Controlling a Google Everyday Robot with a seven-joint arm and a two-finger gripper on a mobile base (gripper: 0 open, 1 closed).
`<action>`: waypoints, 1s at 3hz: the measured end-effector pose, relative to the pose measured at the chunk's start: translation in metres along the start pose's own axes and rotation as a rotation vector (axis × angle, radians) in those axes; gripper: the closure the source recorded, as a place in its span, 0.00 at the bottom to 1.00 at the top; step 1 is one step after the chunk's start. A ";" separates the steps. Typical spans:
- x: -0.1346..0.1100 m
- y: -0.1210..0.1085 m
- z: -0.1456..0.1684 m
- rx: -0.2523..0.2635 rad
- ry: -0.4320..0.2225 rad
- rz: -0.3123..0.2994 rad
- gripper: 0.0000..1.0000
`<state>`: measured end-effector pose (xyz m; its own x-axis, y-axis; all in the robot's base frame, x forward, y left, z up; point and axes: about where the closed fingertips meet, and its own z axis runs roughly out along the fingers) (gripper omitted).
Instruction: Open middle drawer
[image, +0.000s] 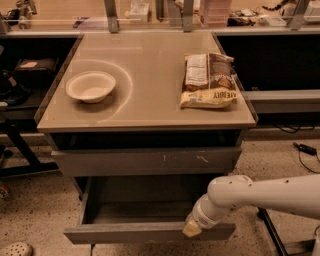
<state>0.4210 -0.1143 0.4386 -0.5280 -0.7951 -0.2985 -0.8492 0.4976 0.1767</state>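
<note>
Camera view, lower centre: the middle drawer (150, 233) stands pulled well out beneath the scratched drawer front (145, 161), grey tray exposed. The pincer (192, 229) sits at its front panel's top edge, lower right; whether open or closed cannot be told. Any remaining pull should run straight outward and level, lest the drawer jam. On the surface (150, 107) above: a white bowl (90, 86), left; a snack bag (209, 80), right. Speckled floor (30, 220) lies all around.

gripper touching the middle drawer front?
Yes. In the camera view the gripper overlaps the top edge of the middle drawer front panel near its right end.
</note>
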 end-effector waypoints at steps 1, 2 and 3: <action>0.007 0.012 -0.002 -0.017 0.011 0.012 1.00; 0.016 0.021 -0.005 -0.031 0.021 0.025 1.00; 0.016 0.021 -0.005 -0.031 0.021 0.025 1.00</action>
<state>0.3949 -0.1179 0.4418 -0.5485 -0.7901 -0.2738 -0.8357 0.5064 0.2128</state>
